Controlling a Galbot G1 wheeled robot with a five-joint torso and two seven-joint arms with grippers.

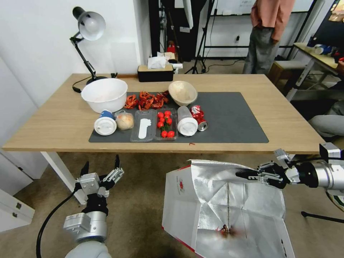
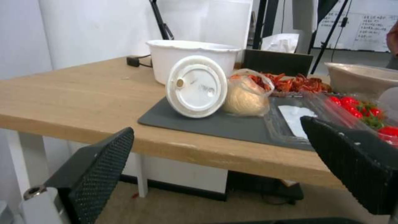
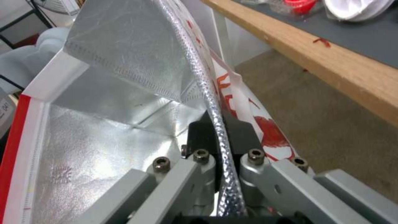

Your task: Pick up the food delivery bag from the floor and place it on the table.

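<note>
The food delivery bag (image 1: 200,211) hangs tilted in front of the table's front edge, its mouth towards me and its silver foil lining showing. Its white outer wall carries a small red logo. My right gripper (image 1: 242,174) reaches in from the right and is shut on the bag's upper rim. In the right wrist view, the right gripper (image 3: 217,124) pinches the foil rim of the bag (image 3: 124,93). Whether the bag's base rests on the floor (image 1: 136,200) I cannot tell. My left gripper (image 1: 101,163) stands open and empty, below the table (image 1: 53,118) at its left front.
The dark mat (image 1: 233,118) holds a white bowl (image 1: 104,94), lidded cups, red crayfish, a tomato tray (image 1: 165,125) and a can. A lamp (image 1: 87,28) and a tissue box (image 1: 155,71) stand at the back. A white table leg (image 1: 59,168) is near my left gripper.
</note>
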